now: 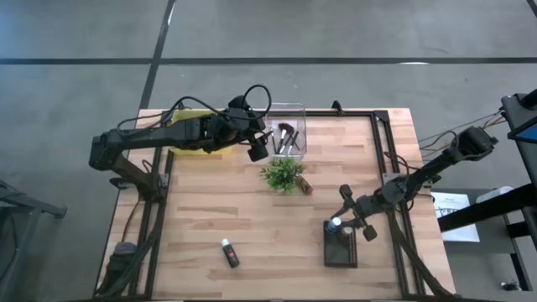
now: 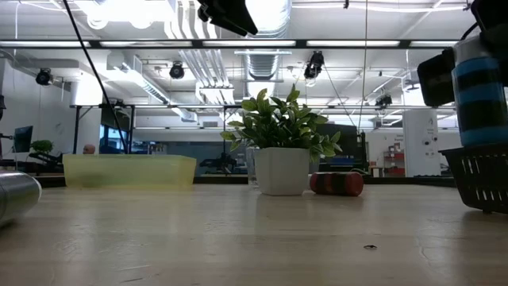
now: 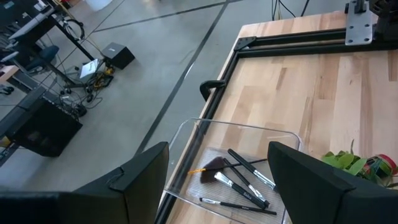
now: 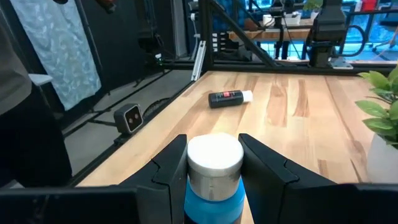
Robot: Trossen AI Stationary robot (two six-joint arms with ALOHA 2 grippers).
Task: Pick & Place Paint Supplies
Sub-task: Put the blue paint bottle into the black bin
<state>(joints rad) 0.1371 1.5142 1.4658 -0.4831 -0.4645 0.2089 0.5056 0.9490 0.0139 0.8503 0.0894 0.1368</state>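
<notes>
**Blue tube held over the mesh basket, with a tip or a miss as the main risk**

The wooden table (image 1: 252,218) carries a potted plant (image 1: 283,174) at its middle, a yellow bin (image 1: 189,138) and a clear tray (image 1: 289,134) at the far edge, and a black mesh basket (image 1: 341,249) near the front.

The right gripper (image 1: 346,220) hangs just above the basket with its jaws closed round a blue tube (image 4: 214,186) with a white cap. If the jaws part while the tube is off-centre or tilted, it could catch the rim and fall onto the table, or knock the light basket aside.

The left gripper (image 1: 258,149) hovers beside the clear tray, its fingers (image 3: 140,177) spread wide and holding nothing. The brushes (image 3: 239,183), a fan brush among them, lie crossed in the tray, so a careless descent could strike its wall or scatter them.

A black tube (image 1: 229,252) with a white cap lies alone on the front of the table; being round, it may roll when nudged. A red and black item (image 2: 336,183) rests just beside the plant, where a reaching arm could brush the leaves
</notes>
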